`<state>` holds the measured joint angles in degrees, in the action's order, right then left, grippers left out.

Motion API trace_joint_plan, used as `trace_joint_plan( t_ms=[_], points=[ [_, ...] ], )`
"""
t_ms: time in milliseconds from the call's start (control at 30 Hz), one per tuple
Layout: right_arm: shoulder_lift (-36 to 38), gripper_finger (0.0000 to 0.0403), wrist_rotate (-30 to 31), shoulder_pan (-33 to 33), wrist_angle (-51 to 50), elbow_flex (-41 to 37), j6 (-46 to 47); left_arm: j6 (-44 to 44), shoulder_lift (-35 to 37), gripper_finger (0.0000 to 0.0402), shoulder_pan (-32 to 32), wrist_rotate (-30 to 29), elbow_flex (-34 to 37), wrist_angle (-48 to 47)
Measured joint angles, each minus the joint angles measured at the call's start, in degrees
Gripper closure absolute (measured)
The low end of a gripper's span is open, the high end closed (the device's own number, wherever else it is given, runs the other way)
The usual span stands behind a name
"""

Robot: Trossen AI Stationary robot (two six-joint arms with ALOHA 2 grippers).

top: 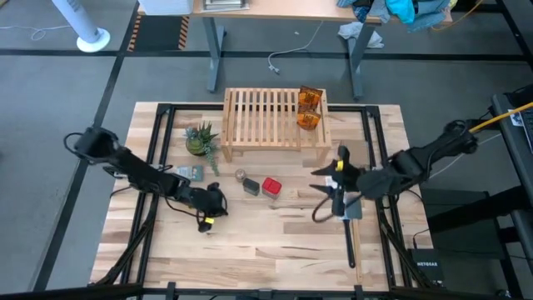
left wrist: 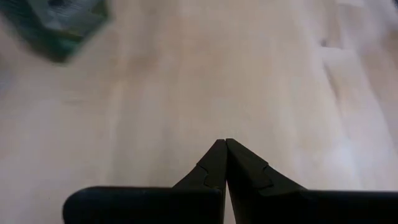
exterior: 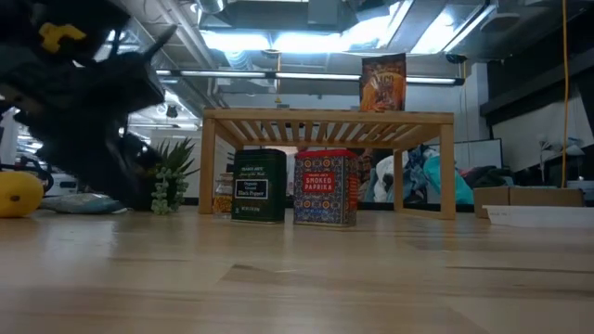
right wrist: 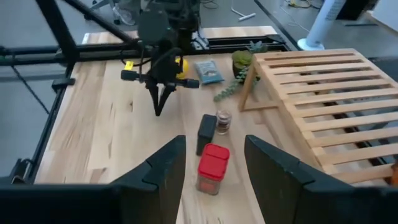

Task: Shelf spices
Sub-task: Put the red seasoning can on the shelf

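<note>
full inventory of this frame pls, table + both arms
shelf: 1, light wood, slatted, far middle of the table
orange packets: 2, on the shelf's right end
red tin: 1, red, on the table in front of the shelf
dark box: 1, dark grey, beside the red tin, on its left in the high view
clear jar: 1, tiny, just behind the dark box
potted plant: 1, green, left of the shelf
teal packet: 1, flat, by the left arm
yellow round toy: 1, left edge of the low view
table: 1, light wood
left pincer: shut, empty, low over the front left table
right pincer: open, empty, facing the red tin
</note>
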<state>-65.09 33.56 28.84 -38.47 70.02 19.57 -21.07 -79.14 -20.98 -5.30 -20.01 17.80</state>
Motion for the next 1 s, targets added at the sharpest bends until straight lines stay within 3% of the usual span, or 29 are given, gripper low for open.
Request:
trace_joint_plan(
  t_ms=[100, 233, 600, 800, 1000],
  points=[
    [-0.9, 0.0233, 1.3, 1.8, 0.1, 0.0, 0.0, -0.1, -5.4, 0.0402, 0.1, 3.7, 0.0, 6.6],
    [-1.5, 0.0233, 1.4, 2.5, 0.8, 0.0, 0.1, 2.8, -10.7, 0.0402, 0.1, 1.9, -1.6, 12.8],
    [-3.3, 0.0233, 1.5, 2.3, 1.1, 0.0, 1.6, 17.0, -12.4, 0.0393, 0.3, 1.5, -7.8, 18.0],
    [-9.1, 0.0233, 0.5, 2.3, 1.3, 0.0, 2.3, 14.4, -12.4, 0.0326, 2.0, 2.3, -11.6, 8.3],
    [-16.6, 0.0233, -0.1, 2.3, 1.2, 0.0, 5.4, 15.5, -12.4, 0.0252, 2.3, 1.5, -13.0, 7.9]
  ],
)
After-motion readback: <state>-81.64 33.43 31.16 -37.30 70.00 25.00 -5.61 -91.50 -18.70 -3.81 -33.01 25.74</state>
